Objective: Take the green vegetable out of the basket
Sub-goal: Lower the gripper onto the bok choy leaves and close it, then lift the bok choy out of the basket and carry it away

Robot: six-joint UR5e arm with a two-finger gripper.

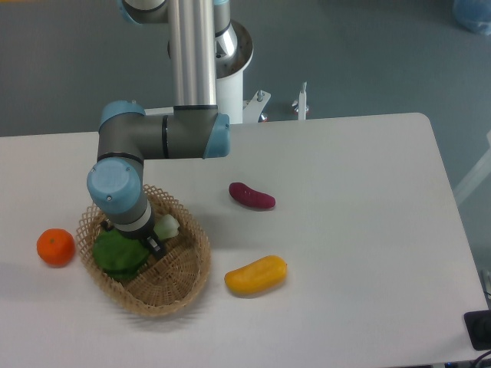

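Observation:
The green vegetable (119, 254), a bok choy with dark green leaves and a pale stem end, lies in the left half of the round tan wicker basket (178, 293) at the table's left. My gripper (150, 245) reaches straight down into the basket at the middle of the bok choy, between leaves and stem. The wrist hides most of it; two dark fingertips show, one on either side of the wrist. I cannot tell whether the jaws are closed on it.
An orange (56, 247) sits just left of the basket. A purple oblong vegetable (252, 196) lies to the right, and a yellow-orange oblong vegetable (256, 275) lies right of the basket near the front. The arm's base stands behind the table.

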